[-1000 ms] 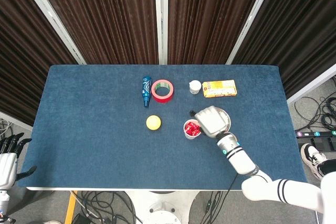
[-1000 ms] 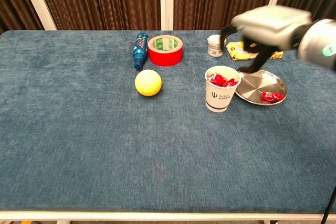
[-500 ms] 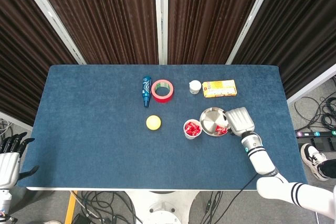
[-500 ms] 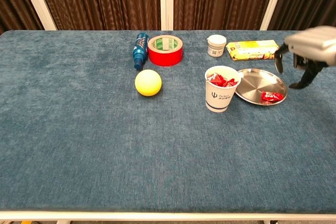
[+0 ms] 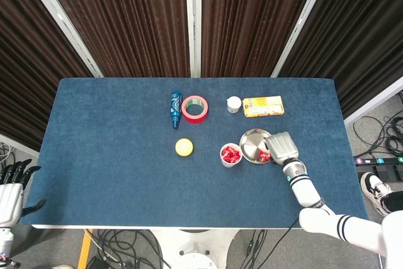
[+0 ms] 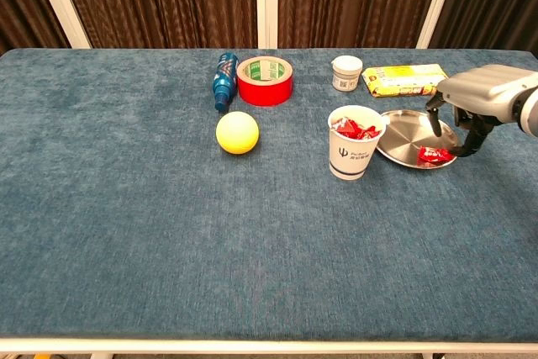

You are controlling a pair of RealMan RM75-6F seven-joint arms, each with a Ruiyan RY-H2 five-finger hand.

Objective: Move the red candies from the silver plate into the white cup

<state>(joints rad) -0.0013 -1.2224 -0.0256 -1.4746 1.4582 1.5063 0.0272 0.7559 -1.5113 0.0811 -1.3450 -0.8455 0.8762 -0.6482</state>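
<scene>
The white cup (image 6: 355,152) (image 5: 230,155) stands right of table centre with several red candies inside. Just to its right lies the silver plate (image 6: 408,134) (image 5: 252,144), and one red candy (image 6: 435,155) (image 5: 265,155) rests near its front-right rim. My right hand (image 6: 471,107) (image 5: 283,148) hovers over the plate's right edge, its fingers apart and pointing down just above that candy, holding nothing. My left hand (image 5: 11,187) hangs off the table's left side, fingers spread, empty.
A yellow ball (image 6: 237,133) lies left of the cup. At the back stand a red tape roll (image 6: 265,80), a blue bottle (image 6: 223,81) lying down, a small white jar (image 6: 345,72) and a yellow box (image 6: 405,79).
My right hand swung from beside the cup out to the right past the plate, then came back left and lower over the plate's right edge. The left hand stayed put.
</scene>
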